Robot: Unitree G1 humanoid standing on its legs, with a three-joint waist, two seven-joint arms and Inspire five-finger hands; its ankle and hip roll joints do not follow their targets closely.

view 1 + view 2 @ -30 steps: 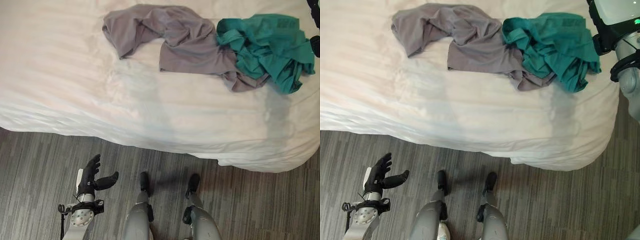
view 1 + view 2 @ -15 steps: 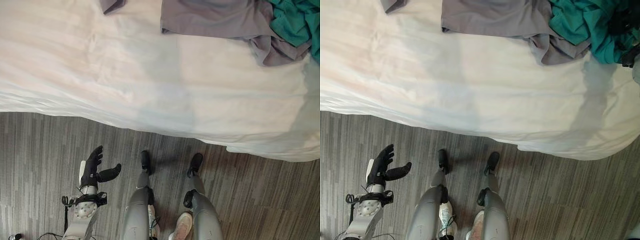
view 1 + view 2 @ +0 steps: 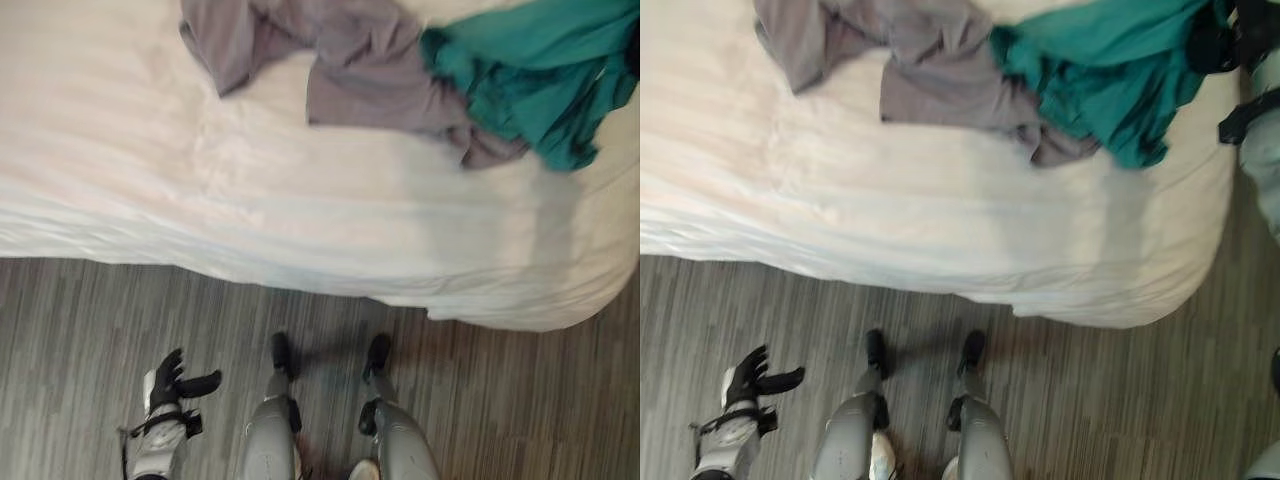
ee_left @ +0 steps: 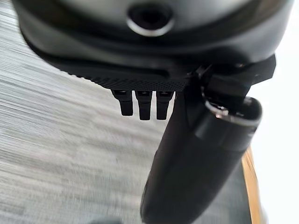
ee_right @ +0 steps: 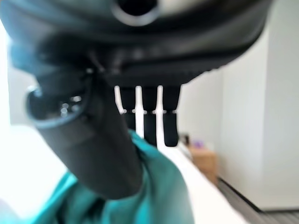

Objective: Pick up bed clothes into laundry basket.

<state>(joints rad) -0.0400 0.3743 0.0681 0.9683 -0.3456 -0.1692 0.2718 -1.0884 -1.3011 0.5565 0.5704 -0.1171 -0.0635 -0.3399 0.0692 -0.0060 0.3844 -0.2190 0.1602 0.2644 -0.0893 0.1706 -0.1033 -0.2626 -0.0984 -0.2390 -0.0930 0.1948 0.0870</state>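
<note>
Soft, light teal garment [image 3: 530, 75] at 1 o'clock; pinch a bunched fold
Your right hand [image 5: 117, 135] hovers over it, fingers closing on the cloth; left hand [image 3: 172, 385] open, empty, at 7 o'clock

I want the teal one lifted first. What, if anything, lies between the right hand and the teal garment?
Nothing visible: the right hand is right at the teal garment, its fingers closing on the cloth. The grey garment lies beside and partly under it, not between them.

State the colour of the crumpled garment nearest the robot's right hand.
Teal green garment, clearest in the left eye view.
</note>
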